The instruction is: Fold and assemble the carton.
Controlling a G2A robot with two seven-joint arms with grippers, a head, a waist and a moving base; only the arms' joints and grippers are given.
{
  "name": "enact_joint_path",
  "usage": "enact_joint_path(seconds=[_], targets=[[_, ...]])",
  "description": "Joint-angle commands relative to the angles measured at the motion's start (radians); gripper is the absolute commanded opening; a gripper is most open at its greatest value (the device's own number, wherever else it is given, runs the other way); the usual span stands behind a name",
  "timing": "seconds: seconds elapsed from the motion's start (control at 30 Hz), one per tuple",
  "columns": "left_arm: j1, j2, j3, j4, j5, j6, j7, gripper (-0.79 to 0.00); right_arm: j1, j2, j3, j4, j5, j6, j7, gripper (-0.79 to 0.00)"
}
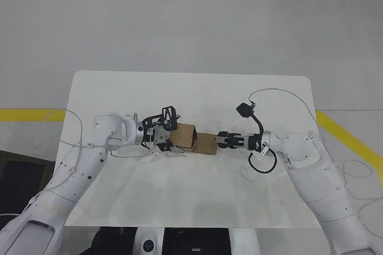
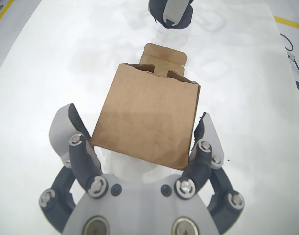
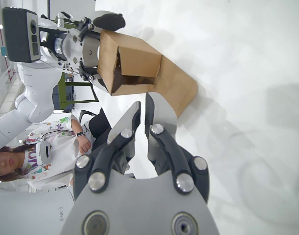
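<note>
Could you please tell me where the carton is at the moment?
In the top view the carton is over the middle of the table, one end held in the left tool, the right tool close by its other end.

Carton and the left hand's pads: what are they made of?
Carton: brown paperboard, matte and uncoated by the look; mottled fibrous face, thin raw cut edges.
Left hand pads: black, matte, probably foam or rubber; ragged, crumbly edges.

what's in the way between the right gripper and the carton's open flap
Nothing visible stands between them. The right gripper, shut, sits right at the flap of the carton; the left gripper holds its other end.
</note>
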Motion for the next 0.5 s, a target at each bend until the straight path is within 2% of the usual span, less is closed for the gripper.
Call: enact_joint_path(seconds=[0.0,0.17,0.47], targets=[[0.000,0.000,-0.001,-0.001,0.000,0.001,-0.003,0.000,-0.018,0.006,0.010,-0.013,-0.020,0.022,0.008,-0.600],[0.000,0.000,-0.002,-0.004,0.002,0.002,-0.004,0.000,-0.014,0.003,-0.020,0.034,-0.016,0.014,-0.001,-0.591],[-0.001,0.000,-0.007,0.004,-0.002,0.005,-0.006,0.000,0.058,-0.014,-0.093,0.149,-0.012,-0.006,-0.040,-0.563]])
